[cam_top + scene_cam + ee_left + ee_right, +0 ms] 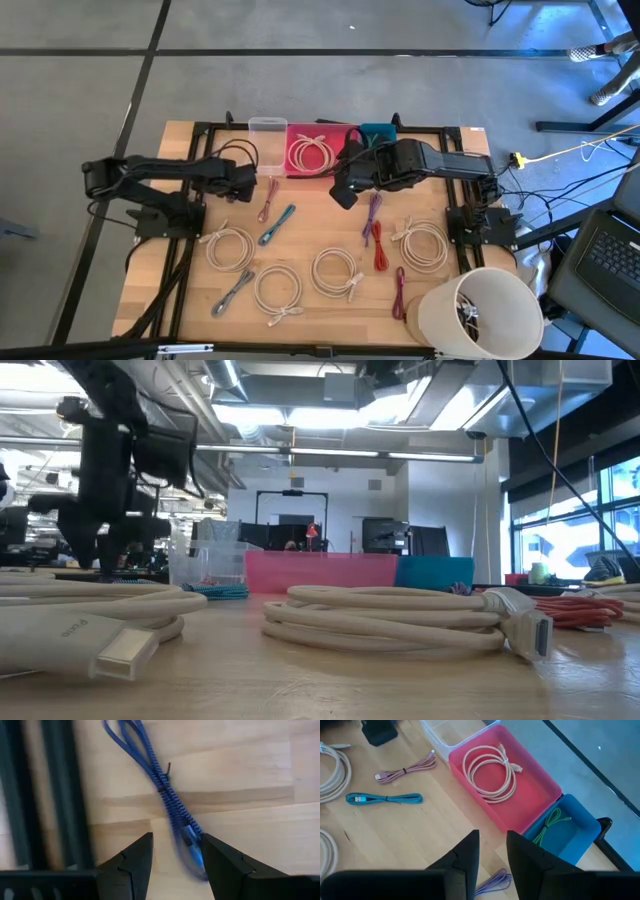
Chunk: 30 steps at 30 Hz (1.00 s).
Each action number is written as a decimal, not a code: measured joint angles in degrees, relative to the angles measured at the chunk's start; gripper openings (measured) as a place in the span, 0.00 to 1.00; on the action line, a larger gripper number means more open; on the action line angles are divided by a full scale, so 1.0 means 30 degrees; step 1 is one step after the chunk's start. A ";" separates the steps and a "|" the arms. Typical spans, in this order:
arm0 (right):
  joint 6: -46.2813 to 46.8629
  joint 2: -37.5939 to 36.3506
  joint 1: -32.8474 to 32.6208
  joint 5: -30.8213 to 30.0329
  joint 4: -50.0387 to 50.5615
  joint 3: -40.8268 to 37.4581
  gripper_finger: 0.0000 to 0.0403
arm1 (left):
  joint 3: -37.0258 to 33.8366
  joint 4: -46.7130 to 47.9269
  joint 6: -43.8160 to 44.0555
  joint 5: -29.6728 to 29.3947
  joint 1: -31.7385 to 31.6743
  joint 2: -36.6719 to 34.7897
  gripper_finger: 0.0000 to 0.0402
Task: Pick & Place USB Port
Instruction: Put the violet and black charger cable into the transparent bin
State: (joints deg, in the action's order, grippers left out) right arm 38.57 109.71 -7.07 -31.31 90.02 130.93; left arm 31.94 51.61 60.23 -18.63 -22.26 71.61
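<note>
Two cables binned so far, judging from above: a white coil (312, 153) in the pink bin (293, 127), a green cable in the teal bin (378, 130). Many more loose on the table (180, 260). Left gripper (248, 186) low at the back left; right gripper (343, 192) idle near the pink bin.

From table height: only pale coils (390, 615) up close, bins behind.

From the left wrist: fingers apart, astride the blue braided cable (167, 795), flat on the wood, not clamped yet.

From the right wrist: fingers slightly apart, holding nothing; green cable (550, 822) inside the teal bin.

Probably an early stage; closing on the blue cable next.
</note>
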 joint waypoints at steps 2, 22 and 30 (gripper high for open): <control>-0.0007 0.0000 0.0002 0.0007 0.0000 0.0000 0.25 | -0.0957 -0.1744 0.0013 0.0844 0.0000 0.0153 0.40; -0.0525 0.0007 0.0015 0.0000 0.0000 0.0000 0.25 | -0.3015 -0.1289 0.0259 0.0736 0.0248 -0.3638 0.03; -0.0583 0.0015 0.0095 -0.0160 0.0000 0.0000 0.25 | -0.2899 -0.0383 0.0540 0.0692 0.0248 -0.6610 0.03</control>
State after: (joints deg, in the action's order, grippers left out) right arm 36.82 109.75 -6.78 -31.79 90.02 130.93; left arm 23.24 50.46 61.85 -16.56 -21.52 51.78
